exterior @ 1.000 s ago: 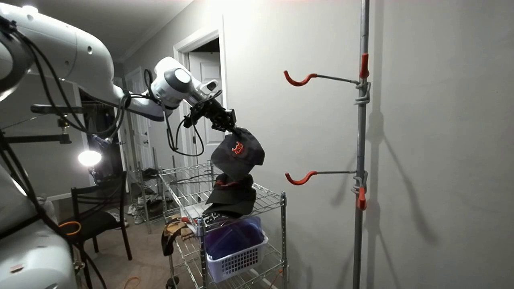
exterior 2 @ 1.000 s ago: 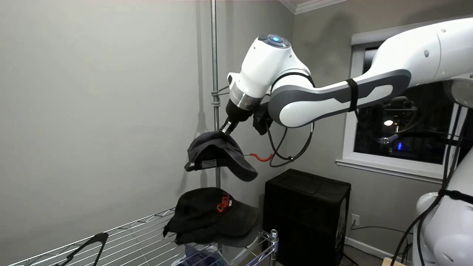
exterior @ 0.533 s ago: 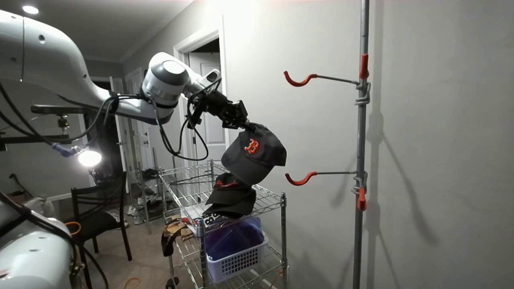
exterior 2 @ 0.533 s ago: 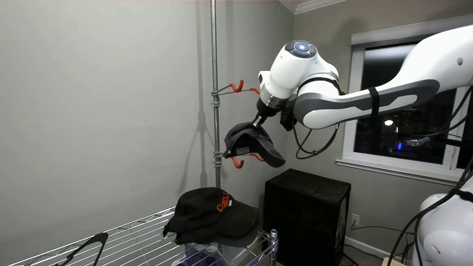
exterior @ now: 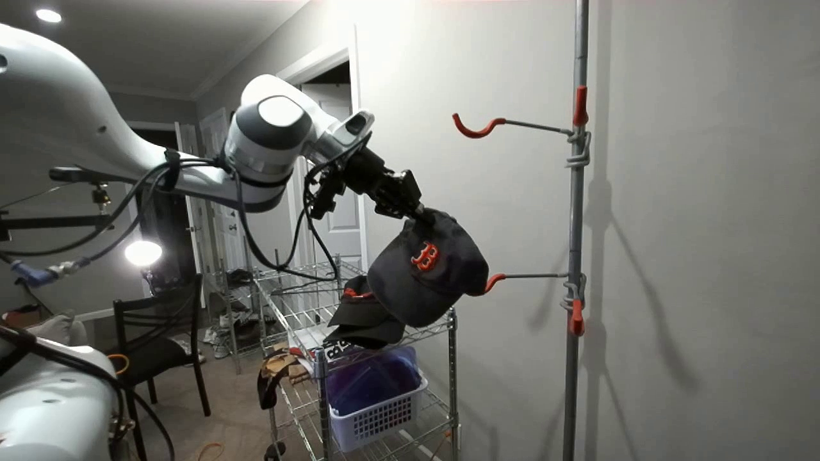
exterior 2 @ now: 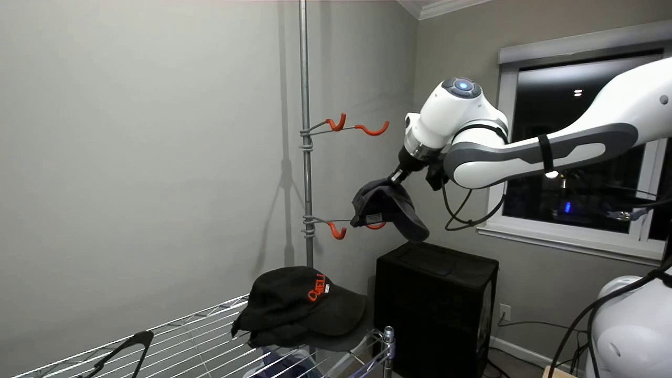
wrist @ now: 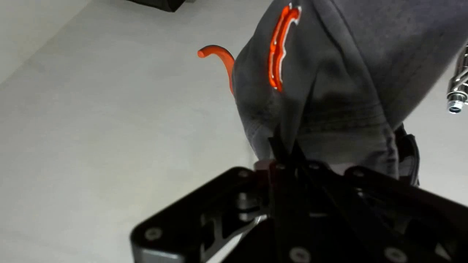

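While its jaws pinch nearly together, the gripper [wrist: 287, 146] holds a dark cap [exterior: 428, 272] by the crown, tilted in midair; in both exterior views that cap partly hides 1 of 4 red hooks [exterior 2: 373, 131] on a pole [exterior: 576, 211]; lower, black caps [exterior 2: 299, 307] lie on a wire rack [exterior 2: 388, 344].

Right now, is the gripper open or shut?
Gripper shut on the B-logo cap: the wrist view shows cap fabric pinched between its fingertips; in both exterior views the cap hangs from it.
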Robot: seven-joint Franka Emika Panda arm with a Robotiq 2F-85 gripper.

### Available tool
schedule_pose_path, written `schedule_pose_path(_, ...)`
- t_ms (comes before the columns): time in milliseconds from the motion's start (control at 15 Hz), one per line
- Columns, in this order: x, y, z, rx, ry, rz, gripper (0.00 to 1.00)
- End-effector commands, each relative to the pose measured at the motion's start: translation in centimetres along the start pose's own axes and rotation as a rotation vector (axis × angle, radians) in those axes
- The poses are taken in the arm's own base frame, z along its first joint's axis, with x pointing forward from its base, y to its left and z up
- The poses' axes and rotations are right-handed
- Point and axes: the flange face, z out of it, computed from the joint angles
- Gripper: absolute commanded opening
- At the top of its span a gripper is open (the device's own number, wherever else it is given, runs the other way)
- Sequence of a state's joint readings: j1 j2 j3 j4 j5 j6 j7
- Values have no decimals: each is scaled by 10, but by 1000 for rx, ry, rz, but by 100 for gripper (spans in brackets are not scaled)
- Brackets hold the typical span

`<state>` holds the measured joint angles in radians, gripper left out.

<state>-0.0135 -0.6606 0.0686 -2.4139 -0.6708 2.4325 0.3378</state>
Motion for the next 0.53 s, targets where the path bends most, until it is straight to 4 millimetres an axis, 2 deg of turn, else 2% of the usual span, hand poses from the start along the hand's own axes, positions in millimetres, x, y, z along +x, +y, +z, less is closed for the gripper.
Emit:
schedule_pose_path(0, -18, 46, 5, 0, 47, 38, 3)
schedule_pose_path(267, -38, 99, 29, -26, 60, 78, 3)
schedule_pose_path(467, -47, 125, 52, -44, 62, 92, 3)
